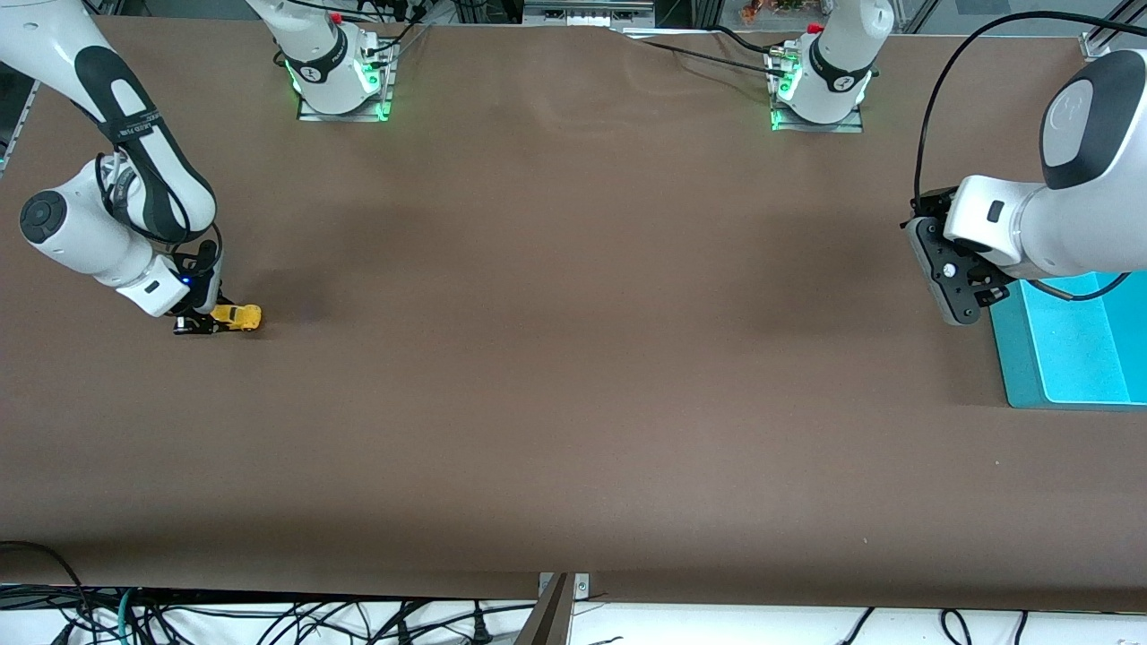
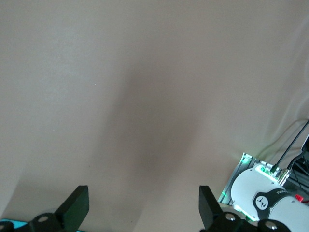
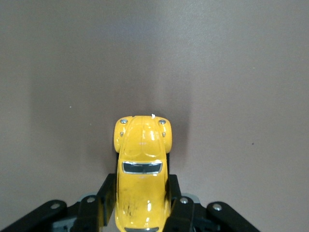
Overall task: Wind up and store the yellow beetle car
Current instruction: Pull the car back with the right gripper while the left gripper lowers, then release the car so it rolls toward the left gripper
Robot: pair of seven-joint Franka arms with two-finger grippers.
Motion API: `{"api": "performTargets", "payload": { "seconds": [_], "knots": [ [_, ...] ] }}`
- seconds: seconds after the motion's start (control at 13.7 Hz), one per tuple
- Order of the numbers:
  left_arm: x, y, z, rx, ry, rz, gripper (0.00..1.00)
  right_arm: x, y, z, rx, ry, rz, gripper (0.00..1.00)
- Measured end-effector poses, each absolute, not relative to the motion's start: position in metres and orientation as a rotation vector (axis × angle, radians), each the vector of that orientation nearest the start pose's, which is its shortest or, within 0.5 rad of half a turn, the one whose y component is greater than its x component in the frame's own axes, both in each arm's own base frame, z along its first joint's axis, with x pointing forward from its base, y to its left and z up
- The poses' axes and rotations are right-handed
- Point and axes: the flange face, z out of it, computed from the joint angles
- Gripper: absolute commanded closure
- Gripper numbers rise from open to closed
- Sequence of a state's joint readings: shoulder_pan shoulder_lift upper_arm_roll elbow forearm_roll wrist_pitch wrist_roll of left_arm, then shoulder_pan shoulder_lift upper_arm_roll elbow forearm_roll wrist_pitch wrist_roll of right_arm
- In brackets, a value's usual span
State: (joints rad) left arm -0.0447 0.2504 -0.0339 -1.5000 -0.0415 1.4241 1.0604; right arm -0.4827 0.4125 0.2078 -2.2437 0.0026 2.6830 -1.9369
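Observation:
The yellow beetle car (image 1: pixel 238 317) stands on the brown table at the right arm's end, wheels down. My right gripper (image 1: pixel 213 322) is low at the table and opening around its rear half. In the right wrist view the black fingers (image 3: pixel 107 194) are at both flanks of the car (image 3: pixel 141 166), and its rounded hood points away from the gripper (image 3: pixel 141 195). My left gripper (image 1: pixel 957 315) hangs above the table at the left arm's end, beside a cyan bin. It is open (image 2: pixel 143 205), with only bare table between its fingers (image 2: pixel 77 205).
A cyan bin (image 1: pixel 1017 358) sits at the left arm's end of the table, partly under the left arm. The two arm bases (image 1: pixel 340 85) (image 1: pixel 820 90) stand along the table edge farthest from the front camera. Cables hang below the nearest edge.

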Motion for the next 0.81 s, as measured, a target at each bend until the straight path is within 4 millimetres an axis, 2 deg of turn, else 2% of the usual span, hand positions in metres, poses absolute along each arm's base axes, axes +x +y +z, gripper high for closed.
{"api": "performTargets", "payload": {
  "seconds": [0.22,0.37,0.66,0.81],
  "knots": [
    [0.6,-0.05,0.498,-2.76,1.836,0.432,0.0,0.527,-0.138,0.173,2.164,2.351,0.125,0.0],
    [0.601,-0.053,0.495,-2.736,1.88,0.434,0.0,0.541,-0.128,0.181,2.166,2.392,0.125,0.0],
    [0.606,-0.054,0.474,-2.672,2.012,0.471,0.0,0.578,-0.104,0.224,2.186,2.438,0.119,0.0],
    [0.61,-0.053,0.46,-2.677,2.019,0.5,0.0,0.594,-0.093,0.257,2.164,2.459,0.124,0.0]
  ]
}}
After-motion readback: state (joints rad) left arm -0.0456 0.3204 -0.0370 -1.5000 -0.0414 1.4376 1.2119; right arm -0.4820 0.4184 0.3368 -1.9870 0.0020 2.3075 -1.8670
